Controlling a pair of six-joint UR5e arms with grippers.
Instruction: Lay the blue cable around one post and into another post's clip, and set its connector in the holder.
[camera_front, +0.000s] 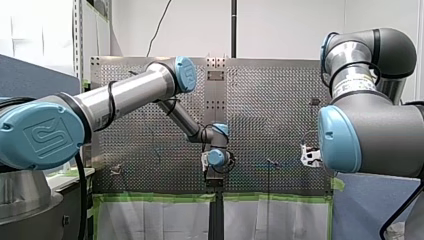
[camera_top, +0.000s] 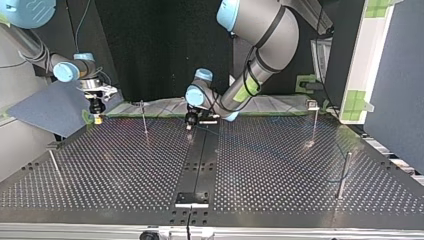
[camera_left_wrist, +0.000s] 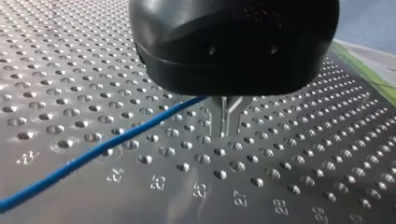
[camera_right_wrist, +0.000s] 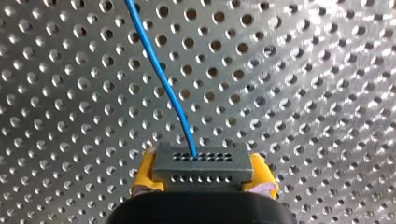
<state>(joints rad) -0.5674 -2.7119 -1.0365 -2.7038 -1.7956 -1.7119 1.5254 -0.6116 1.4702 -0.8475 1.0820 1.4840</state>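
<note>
My right gripper (camera_right_wrist: 201, 173) clamps the grey connector (camera_right_wrist: 201, 161) between yellow pads (camera_right_wrist: 142, 170); my left gripper (camera_left_wrist: 226, 130), narrow, pinches the blue cable (camera_left_wrist: 93, 154).

Showing the bench (camera_left_wrist: 65, 79) as bare perforated metal, glossy, glinting at every hole's rim. Showing the blue cable (camera_left_wrist: 93, 155) in a smooth, faintly shiny plastic sheath. Showing the connector (camera_right_wrist: 201, 164) as a matt grey block with rows of round holes. Showing yellow pads (camera_right_wrist: 144, 173), soft and rubbery with ragged edges, on my right gripper (camera_right_wrist: 201, 179). Showing my left gripper (camera_left_wrist: 227, 133) with a glossy black plastic housing (camera_left_wrist: 233, 46) and bare satin metal fingers (camera_left_wrist: 220, 116). Showing a thin post (camera_top: 343, 175) as polished metal.
</note>
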